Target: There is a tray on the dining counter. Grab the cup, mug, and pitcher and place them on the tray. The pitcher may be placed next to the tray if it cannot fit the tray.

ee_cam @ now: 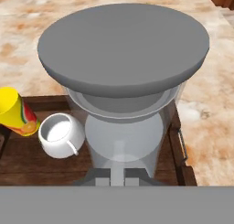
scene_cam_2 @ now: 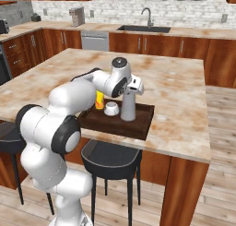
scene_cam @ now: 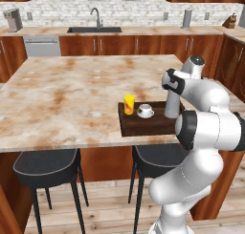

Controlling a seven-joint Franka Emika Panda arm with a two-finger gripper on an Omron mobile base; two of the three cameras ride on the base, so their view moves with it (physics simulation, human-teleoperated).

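Observation:
The dark wooden tray (scene_cam: 130,128) lies near the front edge of the marble dining counter (scene_cam: 72,85). At its left end stands the yellow cup (scene_cam: 129,104) (ee_cam: 16,111), and the white mug (scene_cam: 145,111) (ee_cam: 59,135) sits beside it. At the tray's right end the tall grey pitcher (scene_cam: 171,106) (scene_cam_2: 128,107) (ee_cam: 123,45) stands upright. My gripper (scene_cam_2: 133,87) (ee_cam: 116,175) is at the pitcher's upper part. Its fingertips are close together against the pitcher's near side, shut on it. The pitcher's wide top hides much of the counter behind the tray.
Two dark stools (scene_cam: 45,164) (scene_cam: 153,159) stand under the counter's front edge. The tray's metal handle (ee_cam: 183,145) is just right of the pitcher. A sink (scene_cam: 94,30) and a coffee machine (scene_cam: 13,19) sit on the far back counter.

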